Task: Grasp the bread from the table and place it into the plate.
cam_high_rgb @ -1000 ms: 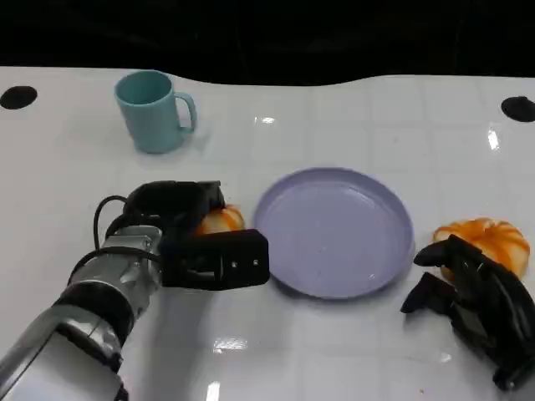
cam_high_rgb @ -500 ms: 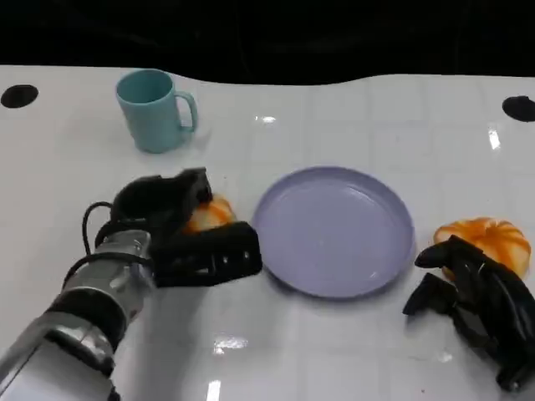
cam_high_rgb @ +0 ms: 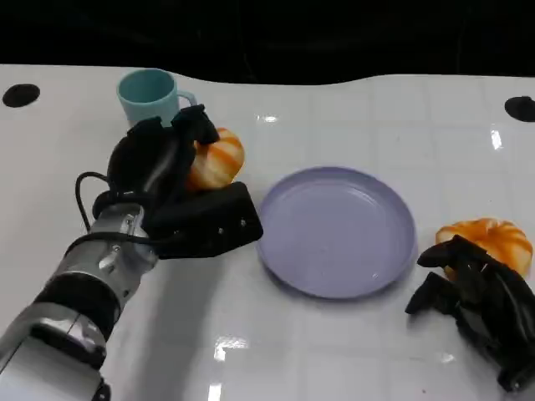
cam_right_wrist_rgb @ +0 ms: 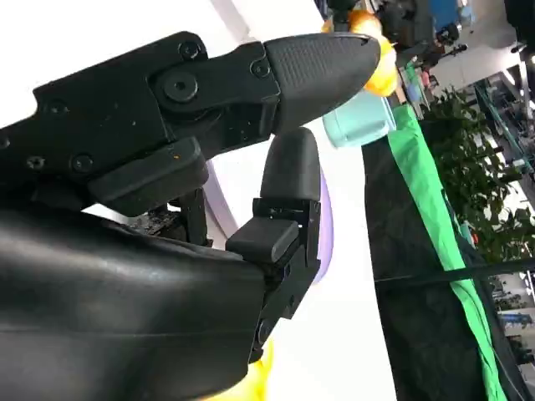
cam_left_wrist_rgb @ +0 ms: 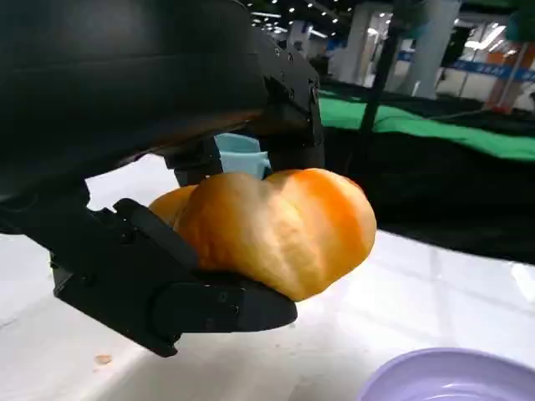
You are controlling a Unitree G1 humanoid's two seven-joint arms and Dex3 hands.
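Your left hand is gripping the golden-orange, ridged bread roll, fingers wrapped over its top and a thumb-side finger cupping it from below, as the left wrist view is showing clearly. The roll is sitting clear of the glossy white surface, up beside the light teal ceramic mug and well to the left of the round lavender plate. The plate is lying bare, so the placing step is not yet done.

Your right hand is resting low on the surface with its fingers curled inward around nothing, just in front of a second orange ridged roll near the plate's right rim. I cannot tell whether a fingertip is touching that roll.

Here is what you are risking. The grip is looking shallow: much of the roll is bulging past the fingers, so a quick swing toward the plate could be letting it roll out and drop short on the surface. The mug is standing very near the back of your left hand, so any drift away from you could be knocking it. Coming in low over the plate's near rim could be tipping or shoving the plate. Squeezing harder to secure the roll could be crushing the soft bread.
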